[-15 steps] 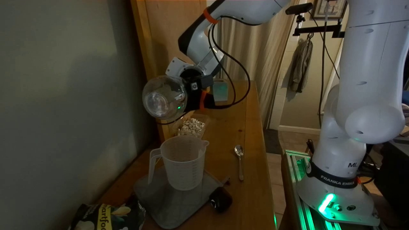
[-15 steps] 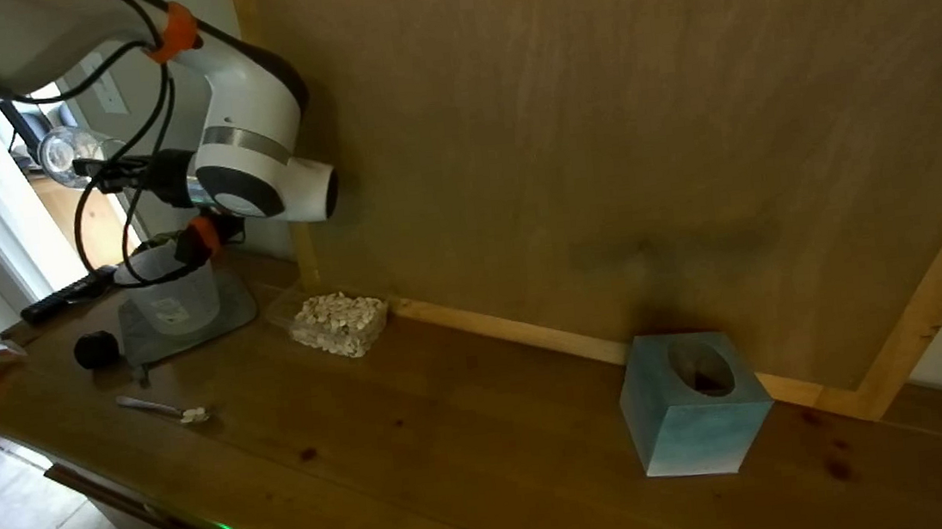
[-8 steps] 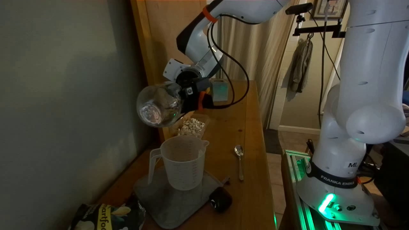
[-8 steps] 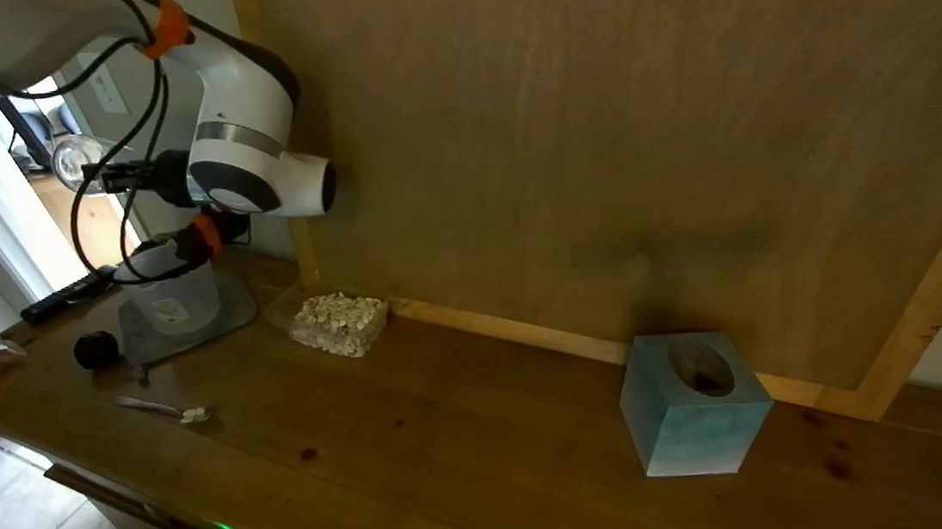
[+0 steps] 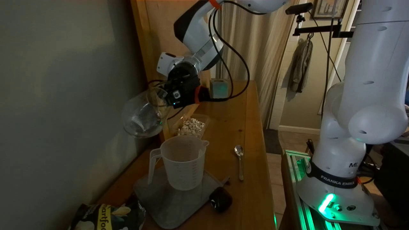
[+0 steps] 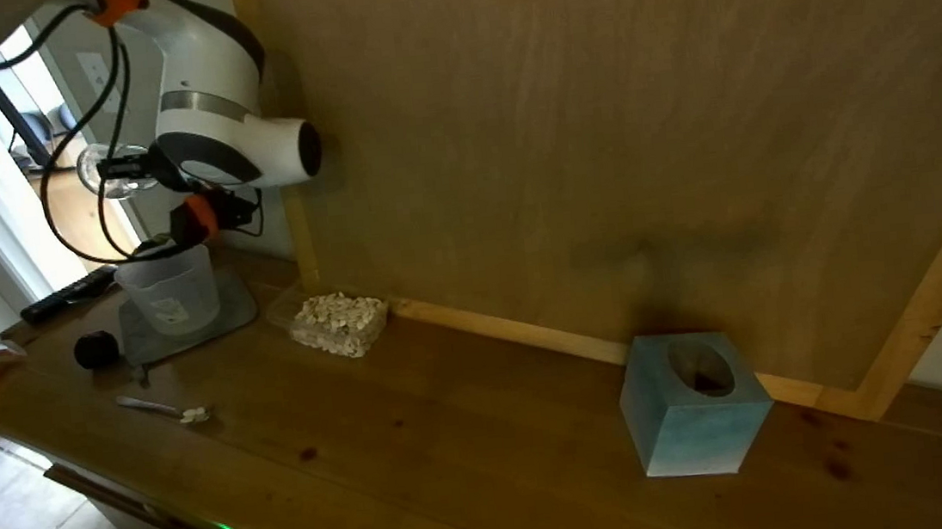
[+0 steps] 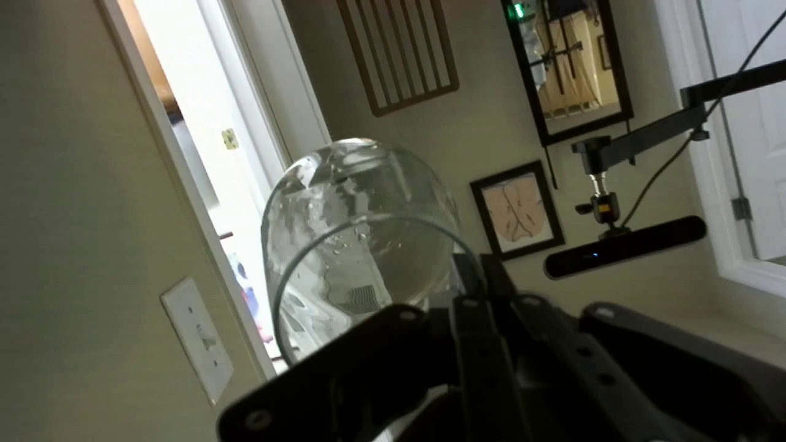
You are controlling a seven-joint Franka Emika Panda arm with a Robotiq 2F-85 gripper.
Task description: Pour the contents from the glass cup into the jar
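Observation:
My gripper (image 5: 165, 95) is shut on the rim of the clear glass cup (image 5: 138, 116), one finger inside and one outside. In the wrist view, the glass cup (image 7: 362, 184) has its open mouth toward the gripper (image 7: 482, 276), and drops or streaks show on its wall. The cup is held in the air, tilted, base low and mouth up toward the gripper. It also shows in an exterior view (image 6: 93, 176), partly behind the gripper and cables. The jar, a translucent handled pitcher (image 5: 185, 172), stands upright below and to the right of the cup; it also shows in an exterior view (image 6: 172, 298).
The pitcher stands on a grey mat (image 5: 172, 210). A clear box of pale flakes (image 6: 338, 325) is beside the wooden panel. A spoon (image 5: 239, 163), dark round object (image 5: 220, 199), snack bag (image 5: 108, 217) and tissue box (image 6: 696, 407) are on the counter. A wall is close to the cup.
The arm has carried the glass cup left and a little down in an exterior view. The cup has turned so its base points lower and its mouth higher. The pitcher has not moved.

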